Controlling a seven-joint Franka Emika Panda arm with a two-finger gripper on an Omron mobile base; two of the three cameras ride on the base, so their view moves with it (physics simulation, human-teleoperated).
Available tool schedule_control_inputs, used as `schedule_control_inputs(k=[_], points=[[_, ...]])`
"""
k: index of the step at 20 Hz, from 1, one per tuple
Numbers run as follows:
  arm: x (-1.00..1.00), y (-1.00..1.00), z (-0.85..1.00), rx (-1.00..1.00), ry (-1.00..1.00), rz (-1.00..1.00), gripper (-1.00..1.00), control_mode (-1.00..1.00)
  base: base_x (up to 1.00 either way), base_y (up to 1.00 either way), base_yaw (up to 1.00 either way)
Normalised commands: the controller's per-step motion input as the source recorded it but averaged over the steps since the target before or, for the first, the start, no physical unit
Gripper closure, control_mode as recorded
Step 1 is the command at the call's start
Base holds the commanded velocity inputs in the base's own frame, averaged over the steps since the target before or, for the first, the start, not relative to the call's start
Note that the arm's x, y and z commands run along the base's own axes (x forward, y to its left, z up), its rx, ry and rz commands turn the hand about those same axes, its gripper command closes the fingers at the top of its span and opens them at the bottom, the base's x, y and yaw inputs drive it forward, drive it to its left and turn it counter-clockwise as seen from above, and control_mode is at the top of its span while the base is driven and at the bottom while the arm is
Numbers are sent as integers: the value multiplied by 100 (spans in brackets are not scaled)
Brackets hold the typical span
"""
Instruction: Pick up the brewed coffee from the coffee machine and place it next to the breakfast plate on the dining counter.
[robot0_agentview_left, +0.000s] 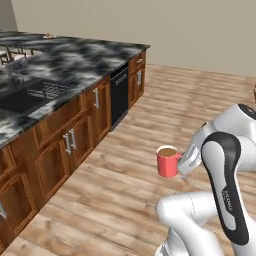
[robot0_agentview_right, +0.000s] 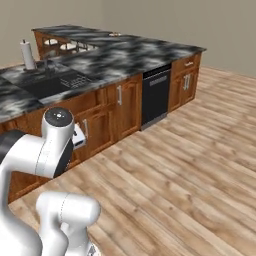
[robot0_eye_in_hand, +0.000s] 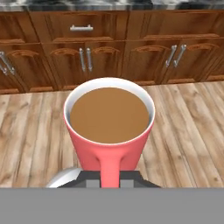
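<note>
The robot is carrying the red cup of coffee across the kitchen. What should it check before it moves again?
1. Tool shut on the red mug by its handle: ok.
2. Mug upright: ok.
3. Coffee level below the rim, none spilled on the wood floor: ok.
4. Mug clear of the wooden cabinets, held over open floor: ok.
5. Breakfast plate in sight to aim for: cannot tell.

No legible text anywhere except a small "FRANKA" marking on the robot arm (robot0_agentview_left: 227, 192).
</note>
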Motion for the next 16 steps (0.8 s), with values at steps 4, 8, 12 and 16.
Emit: schedule_control_inputs(k=[4,8,12,16], points=[[0,0,0,0,0,0,100,100,100,-68,0],[0,0,0,0,0,0,100,100,100,-75,0],[0,0,0,0,0,0,100,100,100,-82,0],[0,0,0,0,0,0,100,100,100,-78,-7]])
